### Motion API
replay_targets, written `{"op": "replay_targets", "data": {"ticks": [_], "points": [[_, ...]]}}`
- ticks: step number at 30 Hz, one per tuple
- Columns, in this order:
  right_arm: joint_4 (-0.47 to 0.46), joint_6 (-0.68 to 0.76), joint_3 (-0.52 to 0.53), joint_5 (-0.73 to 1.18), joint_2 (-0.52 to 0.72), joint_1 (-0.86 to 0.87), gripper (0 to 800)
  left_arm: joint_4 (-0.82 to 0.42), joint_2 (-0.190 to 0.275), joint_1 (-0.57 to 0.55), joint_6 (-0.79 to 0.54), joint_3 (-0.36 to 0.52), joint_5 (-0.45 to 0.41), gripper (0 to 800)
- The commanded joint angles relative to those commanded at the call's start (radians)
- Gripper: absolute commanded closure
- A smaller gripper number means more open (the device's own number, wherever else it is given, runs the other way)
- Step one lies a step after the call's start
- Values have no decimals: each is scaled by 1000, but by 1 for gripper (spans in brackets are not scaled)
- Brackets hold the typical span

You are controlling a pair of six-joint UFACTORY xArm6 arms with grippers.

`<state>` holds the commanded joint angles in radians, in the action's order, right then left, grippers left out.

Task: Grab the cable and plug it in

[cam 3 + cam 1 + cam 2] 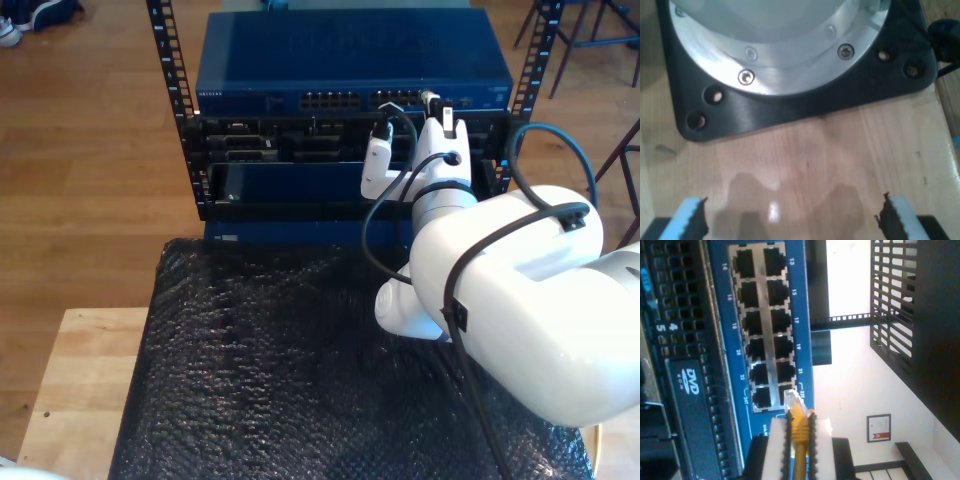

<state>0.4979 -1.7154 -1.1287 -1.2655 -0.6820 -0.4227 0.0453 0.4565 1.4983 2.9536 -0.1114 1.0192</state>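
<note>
Cable (799,427) pinched in second gripper (799,432) jaws, clip connector (793,400) ahead at switch port (786,392) for insertion | first gripper (790,220) jaws spread, idle above counter (805,160).

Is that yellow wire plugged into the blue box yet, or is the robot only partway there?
Partway. Grabbing looks done: my second gripper is shut on the yellow cable. In hand: its clear connector sits right at the blue switch, by the sockets near 23; whether it has entered one I cannot tell. Left: seating it fully and letting go. My first gripper is open over a wooden table.
</note>
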Motion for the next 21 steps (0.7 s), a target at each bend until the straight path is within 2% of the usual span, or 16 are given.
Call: {"op": "replay_targets", "data": {"ticks": [21], "points": [[0,0,-12,0,-11,0,800,0,0,0,0,0,0,0]]}}
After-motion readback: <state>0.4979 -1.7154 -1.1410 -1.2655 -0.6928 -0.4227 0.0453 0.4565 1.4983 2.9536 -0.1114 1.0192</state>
